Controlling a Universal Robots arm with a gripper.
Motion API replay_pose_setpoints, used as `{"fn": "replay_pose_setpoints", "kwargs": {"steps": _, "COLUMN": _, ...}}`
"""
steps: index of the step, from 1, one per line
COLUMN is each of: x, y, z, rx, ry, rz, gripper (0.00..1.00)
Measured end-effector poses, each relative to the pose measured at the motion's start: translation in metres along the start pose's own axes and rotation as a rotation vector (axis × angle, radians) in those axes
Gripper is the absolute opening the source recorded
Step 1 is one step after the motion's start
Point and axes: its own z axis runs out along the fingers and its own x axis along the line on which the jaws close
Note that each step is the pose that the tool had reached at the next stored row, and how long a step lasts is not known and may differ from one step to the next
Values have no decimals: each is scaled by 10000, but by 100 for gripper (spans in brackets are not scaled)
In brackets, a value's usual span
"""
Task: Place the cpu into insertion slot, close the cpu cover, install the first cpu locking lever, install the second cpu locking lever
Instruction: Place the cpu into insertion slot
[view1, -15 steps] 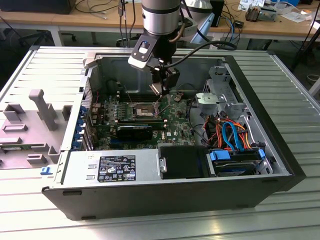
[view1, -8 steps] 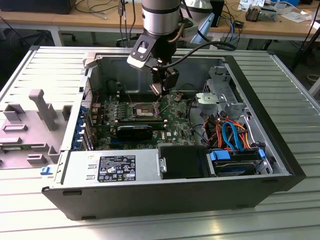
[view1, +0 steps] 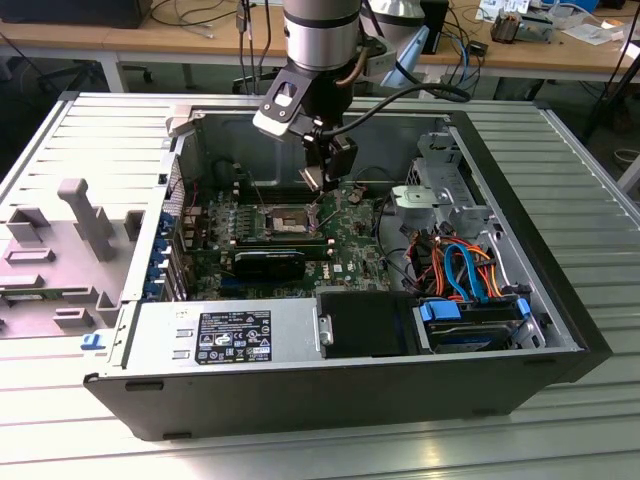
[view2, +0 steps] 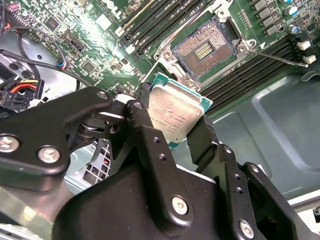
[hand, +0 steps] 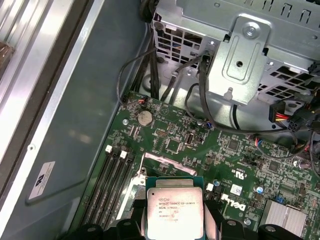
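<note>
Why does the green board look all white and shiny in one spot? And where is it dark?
In the second wrist view, light glares white off the green board beyond the claw gripping the cpu; in the exterior view, the computer case is dim inside while the table shines.

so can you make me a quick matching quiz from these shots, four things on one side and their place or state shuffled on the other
Things:
1. cpu
2. insertion slot
3. coin cell
4. drive carrier

Place or state:
a. open and empty, contact field bare
b. gripped by the end effector, not yet in the socket
c. blue clips, near corner of the case at the exterior view's right
d. round and silver, flat on the green board

Pairs: 1-b, 2-a, 3-d, 4-c
</note>
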Motion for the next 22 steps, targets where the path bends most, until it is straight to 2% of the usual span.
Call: {"fn": "replay_pose_setpoints", "kwargs": {"steps": 22, "x": 0, "y": 0, "z": 5, "rx": -3, "ry": -19, "rz": 221, "gripper": 54}}
